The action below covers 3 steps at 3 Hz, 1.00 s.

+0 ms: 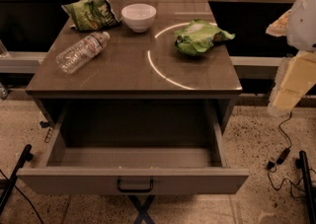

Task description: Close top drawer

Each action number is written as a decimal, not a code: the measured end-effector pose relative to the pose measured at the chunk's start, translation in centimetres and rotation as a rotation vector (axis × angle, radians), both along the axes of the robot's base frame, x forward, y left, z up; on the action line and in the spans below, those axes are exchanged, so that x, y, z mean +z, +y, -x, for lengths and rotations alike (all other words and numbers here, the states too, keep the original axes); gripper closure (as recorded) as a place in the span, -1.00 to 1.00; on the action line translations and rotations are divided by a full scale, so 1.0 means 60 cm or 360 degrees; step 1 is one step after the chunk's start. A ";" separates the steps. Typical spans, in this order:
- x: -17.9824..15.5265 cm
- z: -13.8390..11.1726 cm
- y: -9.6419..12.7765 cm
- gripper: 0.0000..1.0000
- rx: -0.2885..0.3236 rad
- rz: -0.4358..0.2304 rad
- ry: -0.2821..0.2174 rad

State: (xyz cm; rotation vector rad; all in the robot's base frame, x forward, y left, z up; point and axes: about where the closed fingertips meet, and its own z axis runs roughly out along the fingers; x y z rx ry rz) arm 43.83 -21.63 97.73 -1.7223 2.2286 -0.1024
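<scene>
The top drawer [133, 161] sits pulled wide open at the bottom middle of the frame, and our gripper [287, 92] hangs off at the right edge — it is spread open — so we think we must first reach the drawer front, then push.

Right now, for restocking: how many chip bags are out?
2: one chip bag at the table's back left, another right of centre. The gripper hangs beyond the table's right edge, away from the open top drawer.
</scene>
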 end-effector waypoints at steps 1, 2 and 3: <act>0.000 0.000 0.000 -1.00 0.0000 0.0000 0.0000; -0.046 0.008 0.010 -1.00 0.0030 -0.0031 0.0026; -0.143 0.035 0.031 -1.00 0.0080 -0.0113 0.0104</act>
